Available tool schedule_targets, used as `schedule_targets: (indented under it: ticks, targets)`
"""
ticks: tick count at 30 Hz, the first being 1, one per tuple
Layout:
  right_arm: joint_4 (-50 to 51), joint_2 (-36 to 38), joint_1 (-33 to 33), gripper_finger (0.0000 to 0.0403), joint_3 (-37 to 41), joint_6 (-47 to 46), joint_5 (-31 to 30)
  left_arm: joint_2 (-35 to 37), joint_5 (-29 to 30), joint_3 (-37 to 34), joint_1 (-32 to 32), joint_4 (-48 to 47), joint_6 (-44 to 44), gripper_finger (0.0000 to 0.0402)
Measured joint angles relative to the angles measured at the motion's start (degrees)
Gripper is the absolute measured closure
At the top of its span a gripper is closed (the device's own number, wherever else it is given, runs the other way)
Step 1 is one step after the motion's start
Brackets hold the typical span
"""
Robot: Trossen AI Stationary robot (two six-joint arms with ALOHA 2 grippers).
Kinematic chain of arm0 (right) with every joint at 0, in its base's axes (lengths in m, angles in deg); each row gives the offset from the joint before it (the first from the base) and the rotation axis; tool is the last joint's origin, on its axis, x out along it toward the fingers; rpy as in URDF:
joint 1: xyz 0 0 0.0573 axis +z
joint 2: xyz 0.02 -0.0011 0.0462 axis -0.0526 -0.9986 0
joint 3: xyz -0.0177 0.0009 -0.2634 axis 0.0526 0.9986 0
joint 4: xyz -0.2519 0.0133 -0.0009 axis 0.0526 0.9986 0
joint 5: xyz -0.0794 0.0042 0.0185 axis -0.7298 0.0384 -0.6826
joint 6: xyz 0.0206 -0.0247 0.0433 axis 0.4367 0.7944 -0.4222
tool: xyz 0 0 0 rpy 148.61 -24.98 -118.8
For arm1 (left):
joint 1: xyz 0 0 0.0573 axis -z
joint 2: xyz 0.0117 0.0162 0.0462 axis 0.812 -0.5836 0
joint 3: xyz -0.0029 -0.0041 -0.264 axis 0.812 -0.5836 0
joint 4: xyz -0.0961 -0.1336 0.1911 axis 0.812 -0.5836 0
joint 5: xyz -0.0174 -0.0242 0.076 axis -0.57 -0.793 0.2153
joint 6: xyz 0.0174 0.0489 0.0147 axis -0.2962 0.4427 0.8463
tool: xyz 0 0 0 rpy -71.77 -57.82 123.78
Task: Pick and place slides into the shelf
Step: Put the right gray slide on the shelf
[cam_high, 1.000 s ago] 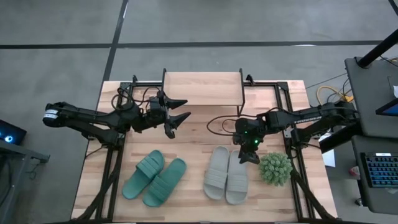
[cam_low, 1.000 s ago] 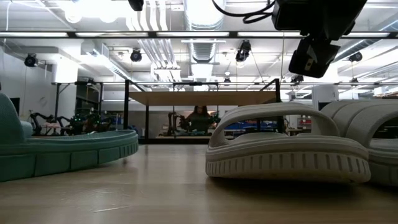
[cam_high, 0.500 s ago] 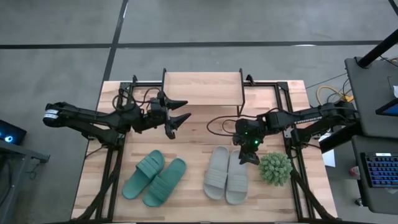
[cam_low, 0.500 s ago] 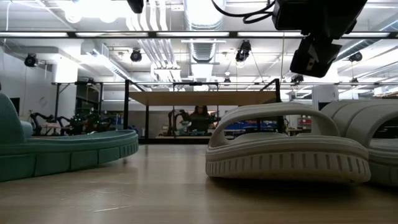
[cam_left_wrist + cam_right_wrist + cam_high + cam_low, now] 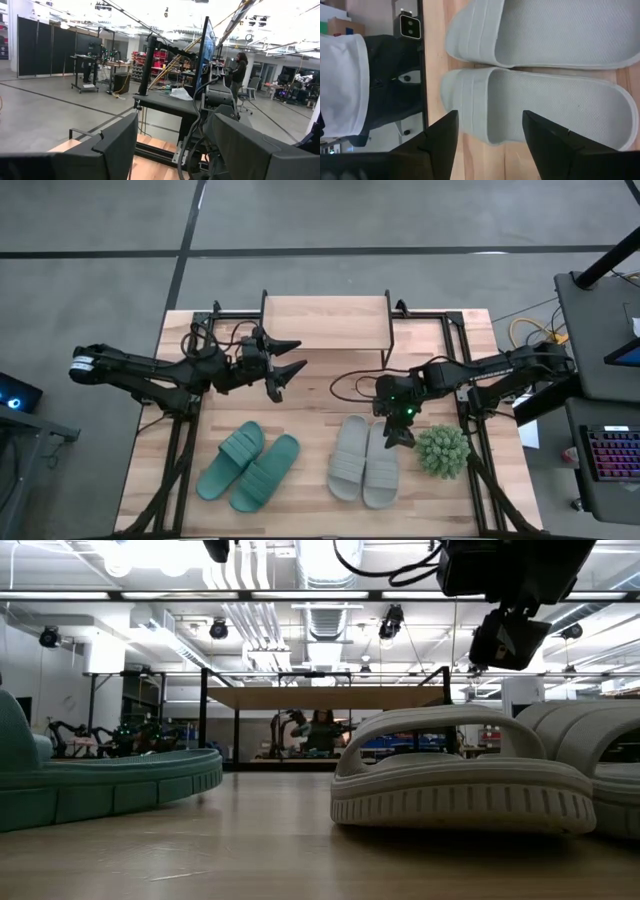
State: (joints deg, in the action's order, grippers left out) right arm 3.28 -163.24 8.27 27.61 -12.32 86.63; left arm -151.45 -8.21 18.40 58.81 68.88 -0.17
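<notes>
Two pale grey slides (image 5: 363, 462) lie side by side on the table, soles down, right of centre; the low view shows them close up (image 5: 450, 775). Two teal slides (image 5: 248, 470) lie to their left. The shelf (image 5: 325, 323) stands at the table's far edge. My right gripper (image 5: 398, 432) hangs open above the far end of the right grey slide (image 5: 535, 107), its fingers (image 5: 440, 137) clear of it. It also shows high above the slides in the low view (image 5: 508, 638). My left gripper (image 5: 292, 358) is open in the air near the shelf's left front corner, holding nothing.
A spiky green plant ball (image 5: 442, 450) sits just right of the grey slides, close to my right gripper. Black frame rails (image 5: 180, 450) run along the table's left and right sides. Bare wood lies between the shelf and the slides.
My right gripper has spread its fingers wider while staying above the grey slides. The slides have not moved.
</notes>
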Motion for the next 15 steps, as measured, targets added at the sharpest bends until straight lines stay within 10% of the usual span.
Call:
schedule_targets:
  ticks: [15]
  targets:
    - [-2.24,-4.26,2.02,0.0176,0.0,-0.87,0.0,0.0,-0.01,-0.04,-0.01,-0.04,-0.02,0.0158]
